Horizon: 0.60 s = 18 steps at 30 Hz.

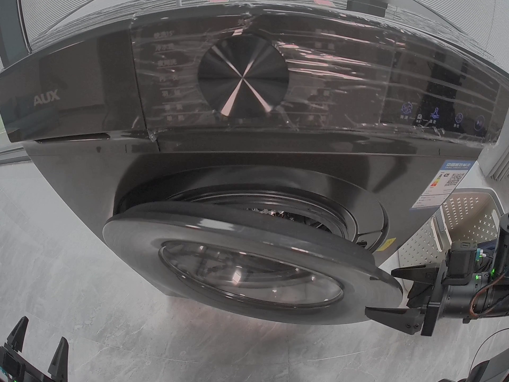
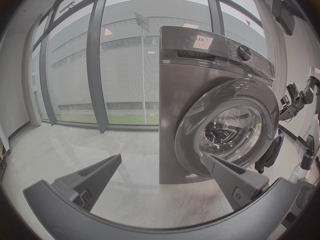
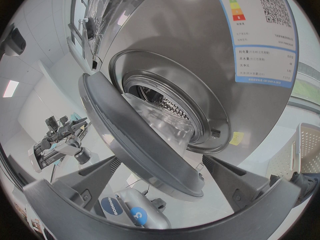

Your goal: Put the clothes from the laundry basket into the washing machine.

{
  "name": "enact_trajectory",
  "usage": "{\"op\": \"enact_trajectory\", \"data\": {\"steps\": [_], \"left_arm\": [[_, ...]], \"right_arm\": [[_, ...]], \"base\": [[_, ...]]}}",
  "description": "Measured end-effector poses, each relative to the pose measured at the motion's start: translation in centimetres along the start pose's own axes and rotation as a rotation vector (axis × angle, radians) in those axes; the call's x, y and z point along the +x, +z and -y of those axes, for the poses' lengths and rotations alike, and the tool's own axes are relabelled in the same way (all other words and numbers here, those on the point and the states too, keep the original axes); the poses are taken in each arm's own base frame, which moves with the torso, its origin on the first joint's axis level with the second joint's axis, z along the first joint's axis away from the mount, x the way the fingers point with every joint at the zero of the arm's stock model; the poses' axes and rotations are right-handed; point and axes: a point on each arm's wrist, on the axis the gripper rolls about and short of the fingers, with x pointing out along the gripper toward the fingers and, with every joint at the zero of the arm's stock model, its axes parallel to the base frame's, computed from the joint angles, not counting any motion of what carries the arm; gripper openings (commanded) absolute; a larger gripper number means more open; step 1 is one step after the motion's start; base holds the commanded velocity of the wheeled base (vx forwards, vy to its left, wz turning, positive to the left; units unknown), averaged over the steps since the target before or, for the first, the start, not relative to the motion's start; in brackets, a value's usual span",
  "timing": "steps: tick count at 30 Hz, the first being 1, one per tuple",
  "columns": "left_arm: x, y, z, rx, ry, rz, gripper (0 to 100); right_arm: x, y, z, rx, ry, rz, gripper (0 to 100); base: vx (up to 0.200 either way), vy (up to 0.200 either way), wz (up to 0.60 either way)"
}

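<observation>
**Washing machine with door partly open; right tool at the door's free edge**

The washing machine [image 1: 79, 176] stood on a pale tiled floor [image 1: 69, 293], its round door [image 1: 138, 229] swung partway out. The door's hinged side lay to the robot's left and its free edge to the right. Through the gap on that side the drum opening [image 1: 297, 216] showed behind the door's rim. Open floor extended in front of the machine and to its left, as far as a tall window [image 2: 126, 67]. To the right, a white perforated laundry basket [image 1: 472, 213] stood just beside the machine's lower corner, below the energy label [image 1: 445, 181], and narrowed the room on that side.

The right tool [image 1: 382, 292] was level with the door's free edge. Its fingers were spread wide, one above and one below the rim, so that the edge lay between them. It could not be told whether either finger touched the rim. The left tool [image 1: 42, 330] was low at the robot's left, well apart from the door. Its fingers were also spread and held nothing.

Dark clothes [image 2: 270, 154] hung at the machine's right side, below the door's free edge and near the basket. Whether they lay inside the basket or over its rim could not be told.
</observation>
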Motion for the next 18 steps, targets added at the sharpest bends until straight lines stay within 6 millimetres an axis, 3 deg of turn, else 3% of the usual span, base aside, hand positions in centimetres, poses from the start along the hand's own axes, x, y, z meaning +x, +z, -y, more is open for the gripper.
{"op": "enact_trajectory", "data": {"steps": [8, 16, 18], "left_arm": [[0.0, 0.0, 0.0, 0.0, 0.0, 0.0, 100], [0.0, 0.0, 0.0, 0.0, 0.0, 0.0, 100], [0.0, 0.0, 0.0, 0.001, 0.0, 0.0, 100]], "right_arm": [[0.8, -1.0, -0.2, -0.005, 0.021, -0.045, 100], [0.1, -2.5, -0.9, -0.018, 0.067, -0.083, 100], [-0.1, -2.6, -0.9, -0.016, 0.063, -0.079, 100]], "base": [[0.0, 0.0, 0.0], [0.0, 0.0, 0.0], [-0.2, 0.0, 0.0]]}}
